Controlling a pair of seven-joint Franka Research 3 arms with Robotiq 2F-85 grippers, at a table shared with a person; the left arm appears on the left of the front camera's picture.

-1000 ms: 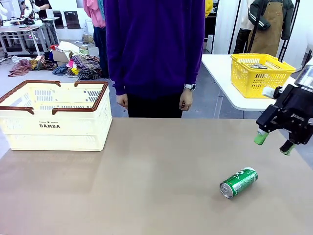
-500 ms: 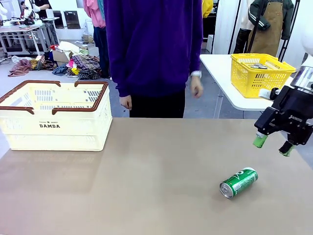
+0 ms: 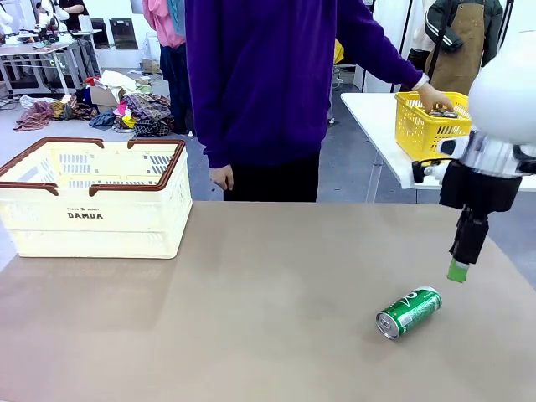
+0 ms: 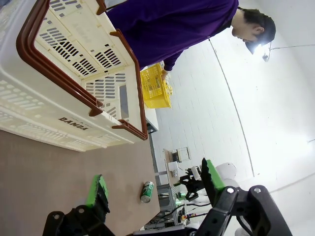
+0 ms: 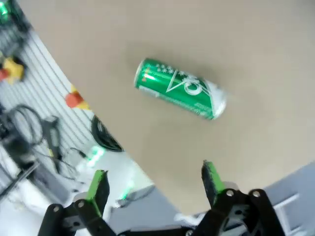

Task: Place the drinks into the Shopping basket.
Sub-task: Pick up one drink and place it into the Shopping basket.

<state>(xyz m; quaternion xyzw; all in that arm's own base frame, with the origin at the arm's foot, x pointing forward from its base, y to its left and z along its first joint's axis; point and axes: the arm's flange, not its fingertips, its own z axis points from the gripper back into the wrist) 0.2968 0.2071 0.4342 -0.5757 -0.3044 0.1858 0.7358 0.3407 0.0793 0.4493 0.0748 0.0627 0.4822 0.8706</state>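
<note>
Green slim metal can (image 3: pixel 409 312) lies sideways near the desk's (image 3: pixel 251 327) right edge.
Right gripper (image 3: pixel 457 270), fingers apart and empty, hangs just beyond it; the can's axis runs diagonally.

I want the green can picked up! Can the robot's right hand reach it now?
Probably yes. The right hand hangs open close above the green can, which lies on its side on the table, with nothing between them.

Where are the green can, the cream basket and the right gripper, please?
green can (image 3: pixel 409 311): front view, middle of its side.
cream basket (image 3: pixel 126 224): front view, front wall.
right gripper (image 5: pixel 154 173): right wrist view, midway between fingertips.
</note>
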